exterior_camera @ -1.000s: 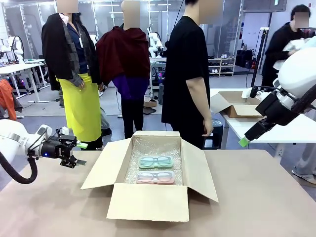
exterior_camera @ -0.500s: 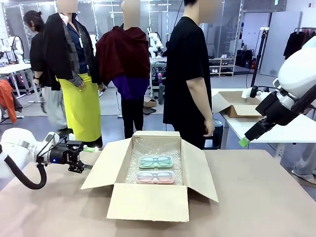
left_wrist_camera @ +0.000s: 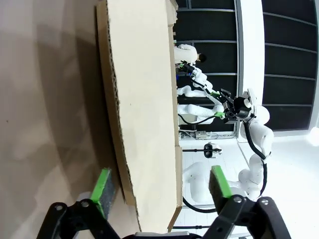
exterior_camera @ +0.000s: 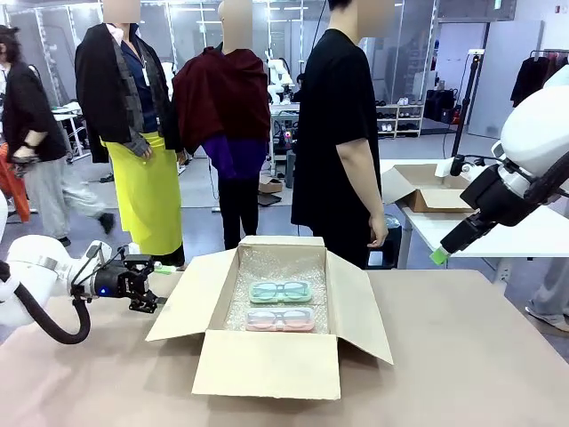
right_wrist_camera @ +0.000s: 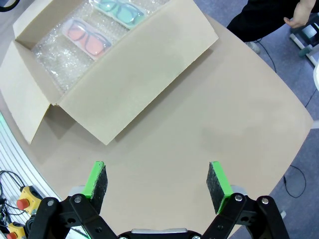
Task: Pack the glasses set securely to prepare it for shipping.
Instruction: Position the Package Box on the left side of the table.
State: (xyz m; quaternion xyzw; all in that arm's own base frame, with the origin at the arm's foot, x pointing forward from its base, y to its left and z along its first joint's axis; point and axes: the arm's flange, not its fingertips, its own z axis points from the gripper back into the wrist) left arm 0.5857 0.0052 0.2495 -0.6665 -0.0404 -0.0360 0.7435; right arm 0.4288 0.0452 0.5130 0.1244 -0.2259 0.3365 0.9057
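Lying in the open cardboard box (exterior_camera: 267,360) on bubble wrap (exterior_camera: 267,267), the glasses set (exterior_camera: 281,303); both end effectors spread.

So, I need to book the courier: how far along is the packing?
Done: mint-green glasses and pale pink glasses lie on bubble wrap inside the open cardboard box. In hand: the left gripper straddles the box's left flap. Left: all flaps stand open; the right gripper hovers open.
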